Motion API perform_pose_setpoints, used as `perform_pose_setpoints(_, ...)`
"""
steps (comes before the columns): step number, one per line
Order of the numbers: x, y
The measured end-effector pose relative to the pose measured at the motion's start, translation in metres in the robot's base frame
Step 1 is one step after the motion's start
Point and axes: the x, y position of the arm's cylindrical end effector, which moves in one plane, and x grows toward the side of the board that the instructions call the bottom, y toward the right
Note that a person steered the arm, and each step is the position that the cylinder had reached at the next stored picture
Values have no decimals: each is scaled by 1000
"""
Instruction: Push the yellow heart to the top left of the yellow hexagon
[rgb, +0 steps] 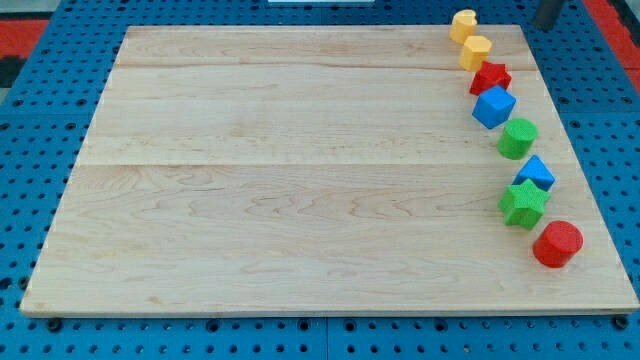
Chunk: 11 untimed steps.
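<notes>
Camera view, yellow heart (463, 24) at desk (300, 180) top right, touching yellow hexagon (476, 51) below it, red star (491, 77) next, my tip at top right, off the desk, claw state untellable.

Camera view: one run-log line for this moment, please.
tip top right, off board | yellow heart touching yellow hexagon, upper left | no contact
</notes>
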Motion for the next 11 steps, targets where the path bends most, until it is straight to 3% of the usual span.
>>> perform_pose_setpoints(4, 5, -76)
perform_pose_setpoints(5, 35, -129)
perform_pose_setpoints(6, 35, -97)
perform_pose_setpoints(7, 1, -83)
perform_pose_setpoints(9, 1, -177)
perform_pose_setpoints(10, 1, -176)
perform_pose_setpoints(11, 18, -224)
